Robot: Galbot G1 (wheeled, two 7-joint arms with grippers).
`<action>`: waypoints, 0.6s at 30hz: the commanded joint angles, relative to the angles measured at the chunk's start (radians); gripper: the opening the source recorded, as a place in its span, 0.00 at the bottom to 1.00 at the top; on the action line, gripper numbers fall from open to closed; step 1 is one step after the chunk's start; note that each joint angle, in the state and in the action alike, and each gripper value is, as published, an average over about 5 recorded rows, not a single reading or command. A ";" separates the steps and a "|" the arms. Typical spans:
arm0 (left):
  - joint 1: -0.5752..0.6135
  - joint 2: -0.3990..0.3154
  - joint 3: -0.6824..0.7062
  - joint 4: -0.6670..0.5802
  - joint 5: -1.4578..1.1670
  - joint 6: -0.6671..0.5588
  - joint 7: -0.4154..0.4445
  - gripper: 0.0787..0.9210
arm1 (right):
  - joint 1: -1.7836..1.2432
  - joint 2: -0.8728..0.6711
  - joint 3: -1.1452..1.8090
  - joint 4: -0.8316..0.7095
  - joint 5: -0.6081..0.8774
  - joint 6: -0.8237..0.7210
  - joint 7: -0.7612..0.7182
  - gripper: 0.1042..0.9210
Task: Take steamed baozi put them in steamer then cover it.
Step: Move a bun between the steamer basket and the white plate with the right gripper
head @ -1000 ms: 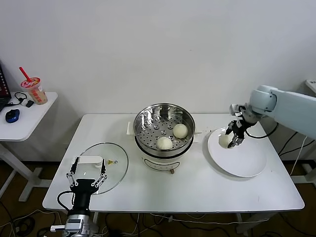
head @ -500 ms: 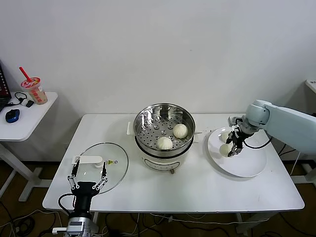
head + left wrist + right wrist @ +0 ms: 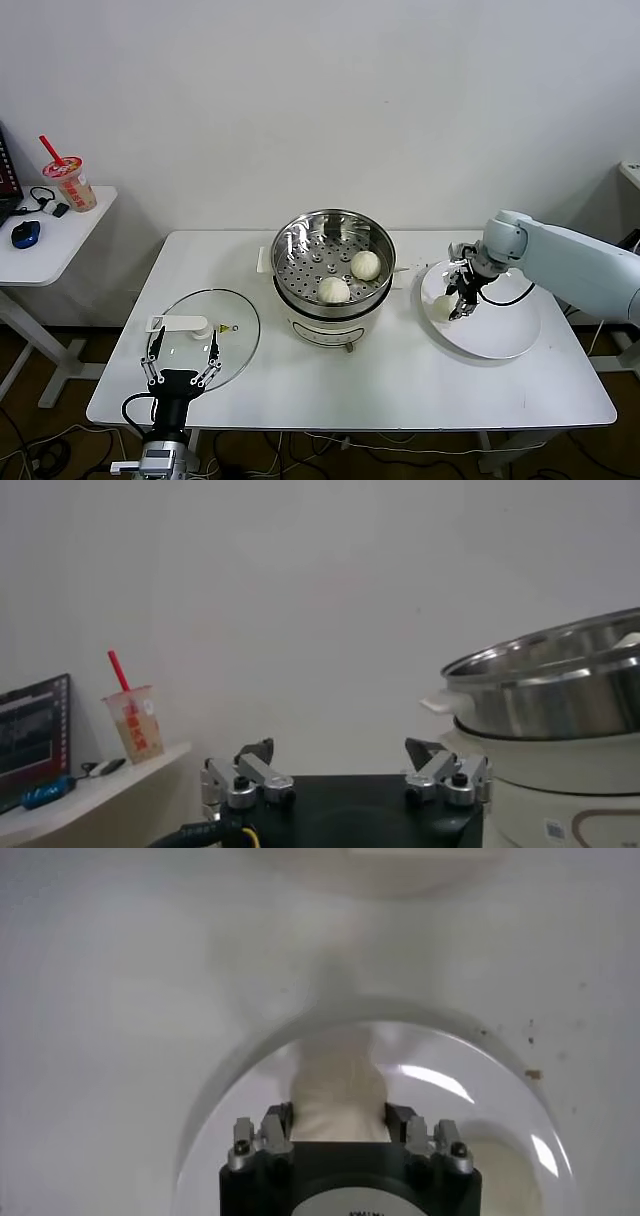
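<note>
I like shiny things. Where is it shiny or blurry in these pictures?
Head view: the round shiny steel steamer mirrors light on its inner wall. Right wrist view: bright glare streaks on the flat white plate; the pale dough bun in the right gripper looks smeared.

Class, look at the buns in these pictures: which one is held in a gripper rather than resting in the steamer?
The bun over the white plate, clamped in the right gripper. The other two buns lie free on the steamer tray.
</note>
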 commanded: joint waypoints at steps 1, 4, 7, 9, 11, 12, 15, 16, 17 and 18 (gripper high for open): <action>-0.003 0.001 0.000 0.003 0.003 0.000 0.000 0.88 | -0.029 0.012 0.023 -0.011 -0.009 0.000 0.004 0.63; -0.004 0.001 0.002 0.003 0.004 0.001 0.000 0.88 | -0.036 0.011 0.029 -0.012 -0.010 0.000 0.007 0.63; -0.005 0.001 0.002 0.005 0.004 0.001 0.000 0.88 | -0.040 0.007 0.034 -0.011 -0.010 0.001 0.009 0.64; -0.006 0.001 0.002 0.006 0.004 0.002 0.000 0.88 | -0.042 0.003 0.035 -0.009 -0.010 0.002 0.010 0.65; -0.007 0.001 0.002 0.006 0.004 0.001 0.000 0.88 | -0.040 -0.002 0.036 -0.007 -0.010 0.004 0.009 0.70; -0.007 0.001 0.002 0.006 0.004 0.002 0.000 0.88 | -0.038 -0.006 0.036 -0.004 -0.009 0.004 0.009 0.72; -0.009 0.001 0.004 0.006 0.004 0.002 -0.001 0.88 | -0.025 -0.020 0.034 0.011 -0.004 0.004 0.007 0.82; -0.009 0.001 0.005 0.006 0.004 0.003 -0.001 0.88 | -0.019 -0.027 0.031 0.018 -0.001 0.004 0.007 0.84; -0.010 0.001 0.007 0.005 0.004 0.003 -0.001 0.88 | -0.012 -0.033 0.029 0.026 0.002 0.004 0.007 0.86; -0.010 0.001 0.009 0.005 0.005 0.004 -0.001 0.88 | -0.004 -0.042 0.026 0.036 0.008 0.003 0.006 0.87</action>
